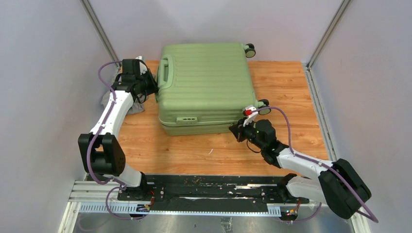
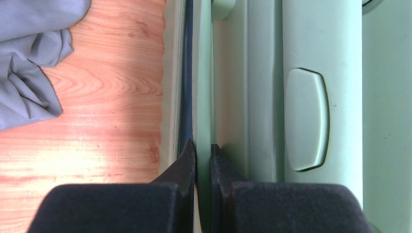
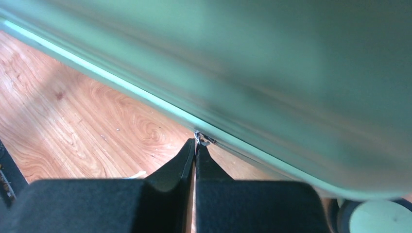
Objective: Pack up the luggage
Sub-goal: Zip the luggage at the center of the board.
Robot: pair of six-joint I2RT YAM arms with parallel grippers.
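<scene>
Left end effector (image 2: 203, 148) is pressed together against the light-green hard-shell suitcase (image 1: 206, 82) — right end effector (image 3: 195, 144) is clamped on its metal zipper pull (image 3: 203, 140).

My left arm (image 1: 112, 110) rises along the frame's left side, elbow bent; left gripper (image 1: 151, 90) sits at upper left, fingers almost touching. My right arm (image 1: 301, 162) runs from lower right toward centre; right gripper (image 1: 236, 130) is fully closed.

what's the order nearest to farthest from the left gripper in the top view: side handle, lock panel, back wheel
1. side handle, just beside the left gripper on the luggage's left end
2. lock panel, on the near face
3. back wheel, far right corner
</scene>
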